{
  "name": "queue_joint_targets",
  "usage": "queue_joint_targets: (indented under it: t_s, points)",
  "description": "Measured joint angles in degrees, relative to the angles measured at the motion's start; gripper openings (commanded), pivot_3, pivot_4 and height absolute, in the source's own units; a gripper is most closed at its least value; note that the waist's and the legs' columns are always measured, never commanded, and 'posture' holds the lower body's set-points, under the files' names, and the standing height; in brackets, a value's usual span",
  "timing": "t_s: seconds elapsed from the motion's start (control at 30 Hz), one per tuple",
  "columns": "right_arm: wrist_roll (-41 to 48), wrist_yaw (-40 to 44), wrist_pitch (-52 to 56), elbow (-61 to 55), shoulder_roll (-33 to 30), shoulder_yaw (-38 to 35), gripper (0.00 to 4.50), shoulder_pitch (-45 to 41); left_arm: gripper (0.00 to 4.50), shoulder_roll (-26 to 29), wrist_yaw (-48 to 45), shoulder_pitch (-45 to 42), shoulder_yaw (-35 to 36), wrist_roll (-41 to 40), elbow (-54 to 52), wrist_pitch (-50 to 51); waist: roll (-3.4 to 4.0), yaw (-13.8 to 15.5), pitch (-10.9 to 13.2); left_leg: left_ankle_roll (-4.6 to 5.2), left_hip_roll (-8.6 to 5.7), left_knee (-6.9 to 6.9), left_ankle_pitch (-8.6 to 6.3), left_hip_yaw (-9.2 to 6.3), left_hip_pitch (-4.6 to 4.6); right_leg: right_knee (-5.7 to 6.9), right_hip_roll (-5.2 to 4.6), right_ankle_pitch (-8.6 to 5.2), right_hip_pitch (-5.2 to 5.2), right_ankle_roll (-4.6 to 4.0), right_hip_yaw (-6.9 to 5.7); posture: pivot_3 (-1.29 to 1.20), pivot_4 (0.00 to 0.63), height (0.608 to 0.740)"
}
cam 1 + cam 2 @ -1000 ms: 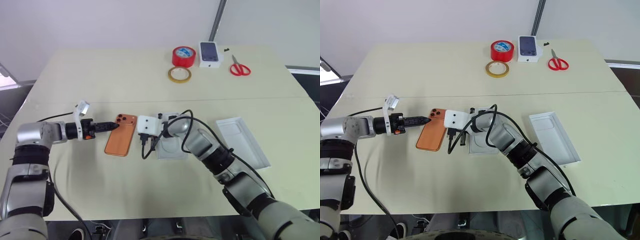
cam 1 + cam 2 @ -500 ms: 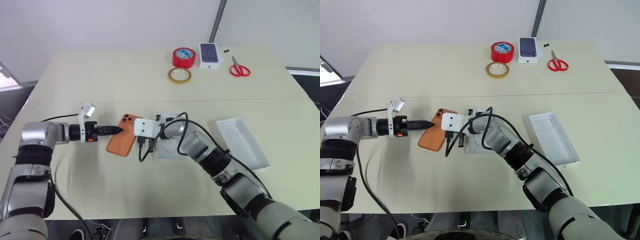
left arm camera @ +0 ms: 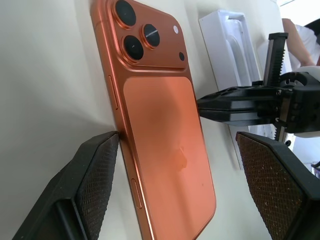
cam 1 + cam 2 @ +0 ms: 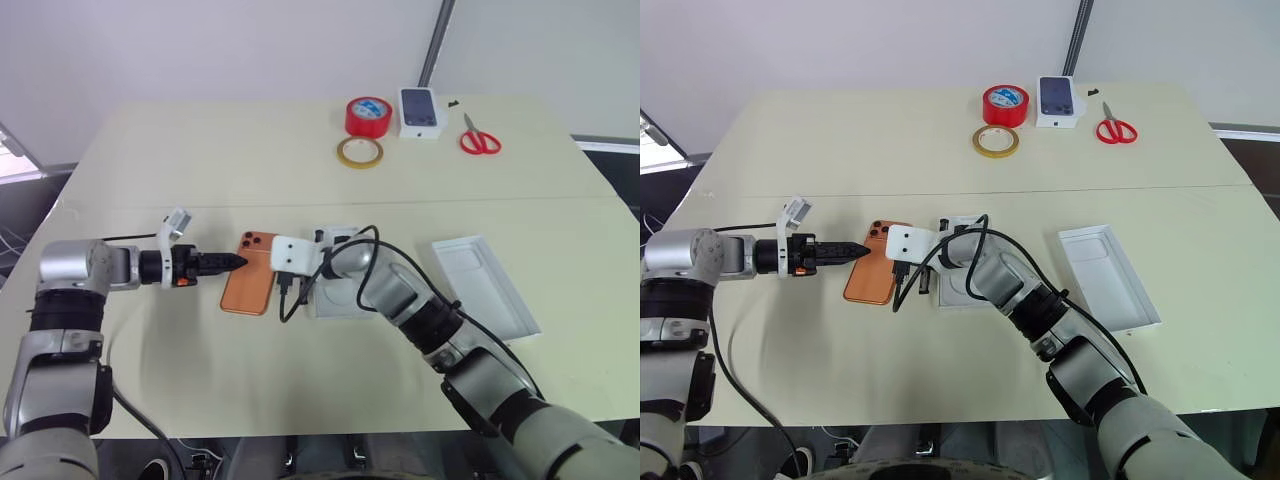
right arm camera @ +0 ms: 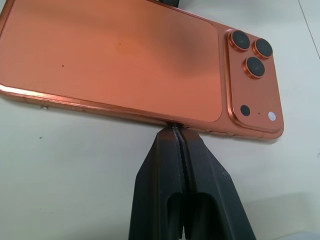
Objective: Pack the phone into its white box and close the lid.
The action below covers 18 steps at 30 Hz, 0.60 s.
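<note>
My left claw (image 3: 180,190) stands spread wide around the slim orange phone (image 4: 250,285) lying camera-side up on the pale table (image 4: 200,160), while my right claw (image 5: 179,131), pressed shut, noses its far edge, the white-rimmed box (image 4: 340,298) just beyond.

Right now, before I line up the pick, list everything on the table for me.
phone: one, orange, lying camera side up, table middle, between both hands
white box: one, white, just right of the phone, partly behind the right arm
lid: one, white, open side up, right side of the table
red tape roll: one, far edge
yellow tape ring: one, in front of the red roll
small white box: one, dark phone pictured on top, far edge
scissors: one pair, red, far right
left hand: open, at the phone's left edge
right hand: shut, tips against the phone's right edge
</note>
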Motion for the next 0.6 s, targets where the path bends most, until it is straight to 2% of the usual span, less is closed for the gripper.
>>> queue_joint_targets:
  t_s: [0.33, 0.47, 0.6]
  points:
    - [0.0, -0.5, -0.5, 0.8, 0.1, -0.4, 0.06, 0.0, 3.93, -1.0, 6.5, -2.1, 0.1, 0.4, -4.0, 7.2, -0.01, 0.1, 0.0, 0.0, -0.02, 0.02, 0.01, 0.0, 0.03, 0.15, -0.01, 0.0, 0.0, 0.0, 0.01, 0.0, 0.15, 0.74]
    - [0.0, -1.1, -1.0, 1.3, 0.6, -0.3, 0.06, 0.0, 3.93, -4.9, 7.8, 0.3, 1.0, -2.5, -9.2, 10.0, 0.0, 0.3, 0.0, -0.02, -0.04, 0.02, 0.02, 0.0, 0.04, 0.19, -0.04, 0.0, 0.0, 0.0, 0.01, 0.0, 0.15, 0.74]
    - [0.0, -1.2, -1.2, 1.3, 0.8, -0.2, 0.06, 0.1, 3.93, -6.7, 10.0, 0.9, 2.6, -3.9, -10.1, 11.3, 0.0, 0.2, 0.0, -0.04, -0.05, 0.02, 0.03, 0.0, 0.04, 0.19, -0.05, 0.0, -0.01, 0.0, 0.01, 0.0, 0.15, 0.74]
